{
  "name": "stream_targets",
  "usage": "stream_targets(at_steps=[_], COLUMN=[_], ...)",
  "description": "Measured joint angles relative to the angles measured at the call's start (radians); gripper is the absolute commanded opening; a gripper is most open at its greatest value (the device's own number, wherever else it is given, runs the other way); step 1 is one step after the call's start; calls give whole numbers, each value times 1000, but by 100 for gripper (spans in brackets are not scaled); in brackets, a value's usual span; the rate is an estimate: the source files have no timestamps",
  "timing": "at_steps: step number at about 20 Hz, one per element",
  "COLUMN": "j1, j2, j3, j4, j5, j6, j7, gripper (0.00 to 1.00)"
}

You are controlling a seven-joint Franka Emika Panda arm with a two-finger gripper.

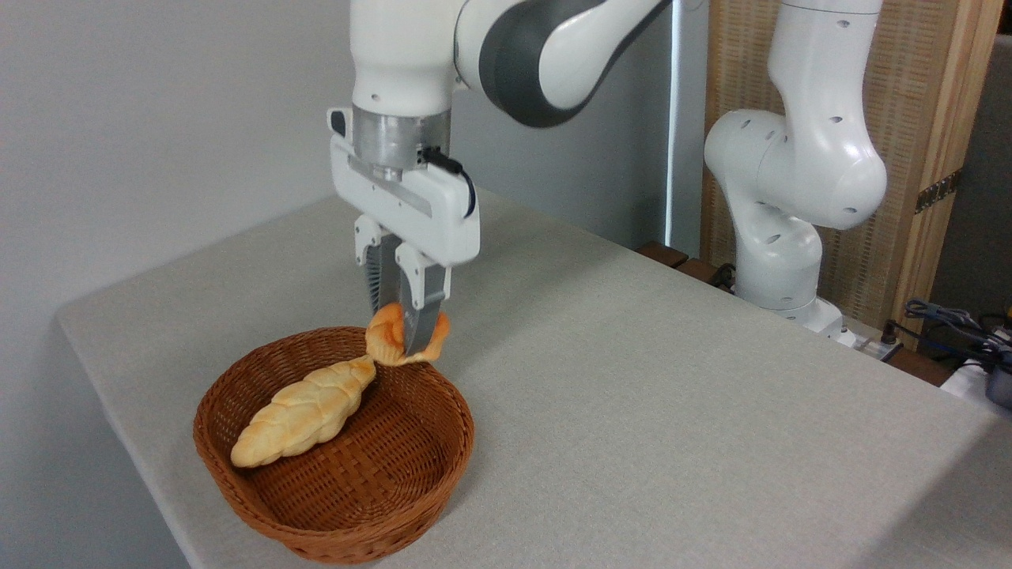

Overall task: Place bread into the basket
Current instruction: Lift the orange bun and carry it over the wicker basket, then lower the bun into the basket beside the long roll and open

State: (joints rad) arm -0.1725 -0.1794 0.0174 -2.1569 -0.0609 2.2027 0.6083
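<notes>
The small orange-golden bread bun [385,338] hangs in the air over the far rim of the round brown wicker basket [443,466]. My gripper [405,341] points straight down and is shut on the bun, one grey finger crossing its front. The bun is lifted clear of the table and seems just above the basket's back edge, close to the tip of the loaf inside. The basket stands near the table's front left corner.
A long pale-yellow braided loaf [304,411] lies diagonally in the basket's left half; the right half of the basket floor is bare. The arm's white base [779,261] stands at the table's far right edge. Cables [957,328] lie beyond it.
</notes>
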Motion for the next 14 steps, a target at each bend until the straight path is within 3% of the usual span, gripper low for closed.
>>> stream_targets(at_steps=[2, 3, 4, 8, 14], j1=[1, 1, 1, 1, 1], j2=[39, 66, 86, 166, 193], j3=[11, 14, 15, 15, 15], j4=[0, 0, 0, 1, 12], j5=[0, 0, 0, 0, 0], j6=[70, 119, 157, 307, 334], j7=[0, 0, 0, 0, 0], gripper=[55, 73, 100, 100, 100])
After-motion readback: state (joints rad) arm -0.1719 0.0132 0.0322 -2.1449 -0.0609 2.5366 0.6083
